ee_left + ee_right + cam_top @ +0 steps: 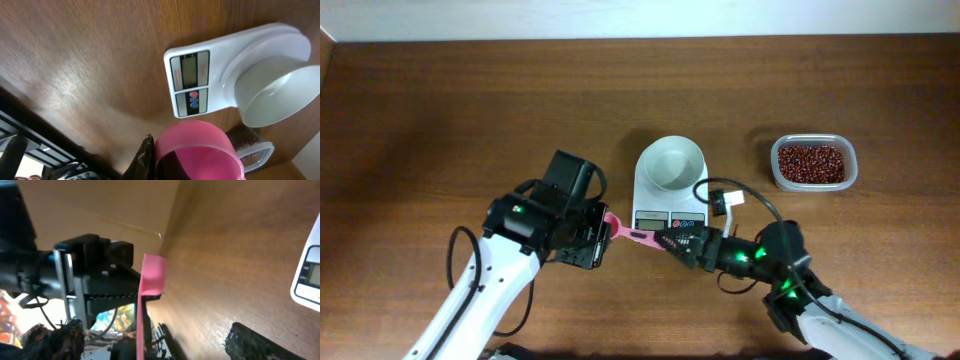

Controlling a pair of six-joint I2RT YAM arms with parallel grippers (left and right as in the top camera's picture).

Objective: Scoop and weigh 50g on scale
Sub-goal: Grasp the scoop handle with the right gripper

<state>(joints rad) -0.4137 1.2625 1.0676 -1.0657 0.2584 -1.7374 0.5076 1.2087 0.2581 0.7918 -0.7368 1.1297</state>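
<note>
The white scale (pixel 653 200) stands mid-table with its empty round bowl (pixel 672 163) on top. In front of it my left gripper (pixel 600 232) is shut on a pink scoop (pixel 632 235) held level above the wood. My right gripper (pixel 672 240) faces it from the right, open, one finger on each side of the scoop's other end. The left wrist view shows the scoop (pixel 197 150) right at my left gripper (pixel 190 165), with the scale (pixel 192 82) beyond. In the right wrist view the scoop (pixel 152 275) runs edge-on through my right gripper (pixel 155 345), apart from its right finger (pixel 250 340).
A clear tub of red beans (pixel 812 163) sits to the right of the scale, also visible behind the scoop as the bean tub (pixel 252 150). The table's far edge (pixel 640 38) runs along the top. Both arms' cables hang near the front edge.
</note>
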